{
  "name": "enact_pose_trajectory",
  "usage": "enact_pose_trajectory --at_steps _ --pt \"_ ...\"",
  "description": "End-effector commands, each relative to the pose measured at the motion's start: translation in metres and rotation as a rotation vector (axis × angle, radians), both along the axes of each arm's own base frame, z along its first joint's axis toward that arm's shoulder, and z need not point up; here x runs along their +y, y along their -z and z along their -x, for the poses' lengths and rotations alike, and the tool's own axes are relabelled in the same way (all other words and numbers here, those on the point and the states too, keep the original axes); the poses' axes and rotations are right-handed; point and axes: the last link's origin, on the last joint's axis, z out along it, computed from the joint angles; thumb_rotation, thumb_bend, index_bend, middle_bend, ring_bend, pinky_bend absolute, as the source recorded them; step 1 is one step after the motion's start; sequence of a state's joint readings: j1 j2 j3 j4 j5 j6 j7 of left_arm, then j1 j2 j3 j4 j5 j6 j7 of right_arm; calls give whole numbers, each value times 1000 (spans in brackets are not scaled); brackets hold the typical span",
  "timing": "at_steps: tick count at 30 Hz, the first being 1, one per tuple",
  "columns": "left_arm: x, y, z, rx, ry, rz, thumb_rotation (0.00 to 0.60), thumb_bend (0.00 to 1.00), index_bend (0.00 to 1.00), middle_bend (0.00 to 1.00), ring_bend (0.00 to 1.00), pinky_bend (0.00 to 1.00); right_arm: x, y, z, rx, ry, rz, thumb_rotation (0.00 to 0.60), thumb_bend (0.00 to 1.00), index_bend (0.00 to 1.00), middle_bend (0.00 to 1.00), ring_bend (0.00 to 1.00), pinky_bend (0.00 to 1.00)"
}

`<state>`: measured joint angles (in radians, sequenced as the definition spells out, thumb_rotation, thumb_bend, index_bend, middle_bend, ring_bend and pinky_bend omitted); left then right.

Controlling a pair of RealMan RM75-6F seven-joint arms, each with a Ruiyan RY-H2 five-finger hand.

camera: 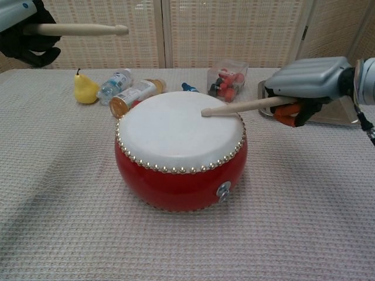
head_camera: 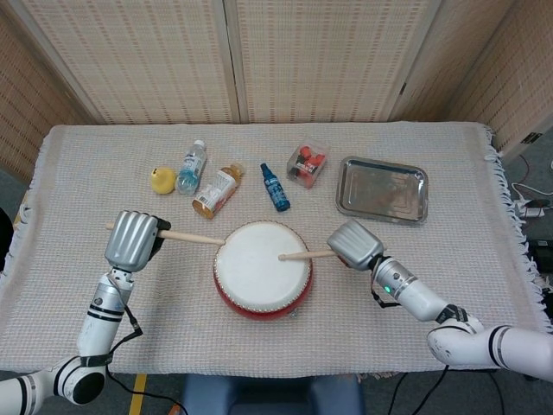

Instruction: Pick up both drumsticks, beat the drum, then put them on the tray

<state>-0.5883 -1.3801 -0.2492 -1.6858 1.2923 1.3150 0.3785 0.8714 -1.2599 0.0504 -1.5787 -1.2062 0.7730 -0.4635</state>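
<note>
Gripping the right drumstick (camera: 246, 106), the right hand (camera: 309, 80) has its fingers (camera: 288, 109) curled around the shaft; the tip rests on the drum (camera: 180, 150) skin. The left hand (head_camera: 131, 239) wraps its fingers around the left drumstick (camera: 76, 29), raised beyond the drum's rim. The tray (head_camera: 382, 189) lies behind the right fingers.

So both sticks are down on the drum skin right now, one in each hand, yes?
Not quite. Only the right hand has its drumstick tip on the drum. The left hand holds its drumstick raised well above, as the chest view shows.
</note>
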Motion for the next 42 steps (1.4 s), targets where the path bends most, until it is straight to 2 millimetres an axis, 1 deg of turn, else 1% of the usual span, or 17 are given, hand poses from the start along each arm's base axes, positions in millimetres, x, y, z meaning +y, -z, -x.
enact_pose_trajectory --at_steps 1,4,5,8,11,14,17,20,23,28,32,34,35,36,37,39,42 --pt "-1 2 6 4 -8 4 600 872 1000 1000 1000 1000 -4 -16 -11 -117 -16 69 600 773 1000 1000 1000 1000" --pt "-2 3 12 9 -17 6 600 871 1000 1000 1000 1000 -13 -38 -6 -215 6 131 600 772 1000 1000 1000 1000" --pt "-2 3 14 18 -12 -4 600 871 1000 1000 1000 1000 -17 -46 1 -230 19 158 600 772 1000 1000 1000 1000" --pt "-4 6 19 37 -8 -11 600 871 1000 1000 1000 1000 -30 -59 24 -239 72 216 600 772 1000 1000 1000 1000" --pt "-5 6 24 36 -20 -10 600 871 1000 1000 1000 1000 -45 -65 49 -244 146 255 600 770 1000 1000 1000 1000" --pt "-6 5 29 28 -39 -5 600 871 1000 1000 1000 1000 -56 -62 76 -239 213 271 600 770 1000 1000 1000 1000" --pt "-7 3 33 34 -51 -8 600 871 1000 1000 1000 1000 -67 -56 96 -223 255 276 600 757 1000 1000 992 994" --pt "-8 1 36 28 -66 -8 600 871 1000 1000 1000 1000 -78 -51 109 -245 294 293 600 727 1000 998 953 964" --pt "-8 -2 39 23 -81 -16 600 872 1000 1000 1000 1000 -89 -48 116 -275 327 306 600 702 1000 975 900 920" --pt "-8 -8 46 8 -105 -27 600 872 1000 1000 1000 1000 -103 -41 126 -272 364 323 600 679 1000 919 830 843" --pt "-8 -13 51 3 -122 -33 600 871 1000 1000 1000 1000 -111 -34 133 -262 406 331 600 645 1000 842 739 752" --pt "-8 -15 53 -1 -127 -39 600 872 1000 1000 1000 1000 -113 -31 135 -246 423 328 600 619 999 775 656 677" --pt "-9 -16 54 -5 -131 -44 600 872 1000 1000 1000 1000 -115 -29 135 -238 430 330 600 607 984 730 603 627" --pt "-9 -17 55 -8 -134 -47 600 871 1000 1000 1000 1000 -116 -28 135 -236 438 332 600 595 940 673 539 568" --pt "-9 -18 56 -12 -138 -48 600 871 1000 1000 1000 1000 -118 -28 136 -235 447 334 600 587 903 640 499 532" --pt "-9 -20 58 -17 -145 -52 600 872 1000 1000 1000 1000 -121 -27 135 -240 465 344 600 558 759 545 382 433" --pt "-10 -22 61 -22 -152 -56 600 872 1000 1000 1000 1000 -125 -26 136 -248 500 355 600 511 604 457 288 355"
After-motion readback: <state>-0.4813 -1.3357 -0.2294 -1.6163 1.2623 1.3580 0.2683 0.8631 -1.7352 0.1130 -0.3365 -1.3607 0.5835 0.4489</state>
